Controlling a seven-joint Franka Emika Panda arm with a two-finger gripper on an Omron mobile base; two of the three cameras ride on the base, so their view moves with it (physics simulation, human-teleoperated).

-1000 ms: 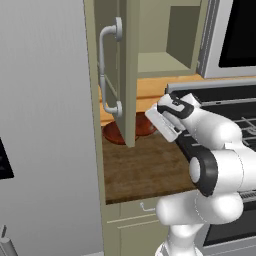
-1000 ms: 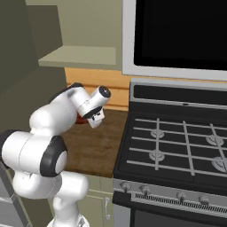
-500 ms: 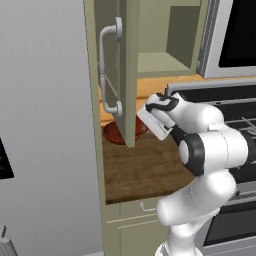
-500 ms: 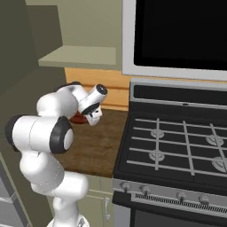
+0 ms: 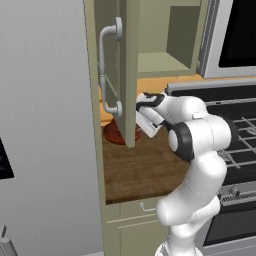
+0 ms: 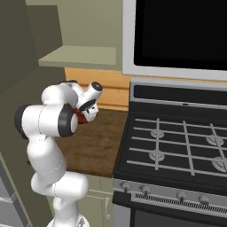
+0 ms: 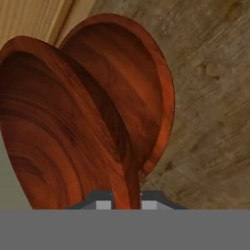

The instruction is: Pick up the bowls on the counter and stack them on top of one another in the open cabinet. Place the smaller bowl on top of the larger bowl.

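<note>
The left base view looks from behind the arm's left, forward and down, across the open cabinet [image 5: 131, 70] door to the counter [image 5: 145, 165]. The right base view faces the same counter [image 6: 99, 142] from the other side, taking in the stove [image 6: 177, 146]. The hand view sits very close, right at the jaws, looking along them; which bowl [image 7: 58, 127] lies nearest is hard to tell.

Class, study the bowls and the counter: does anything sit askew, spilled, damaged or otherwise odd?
One reddish-brown bowl stands tilted on edge instead of lying flat: the gripper is shut on its rim. The second bowl sits just behind it on the counter. Nothing looks spilled or broken.
</note>
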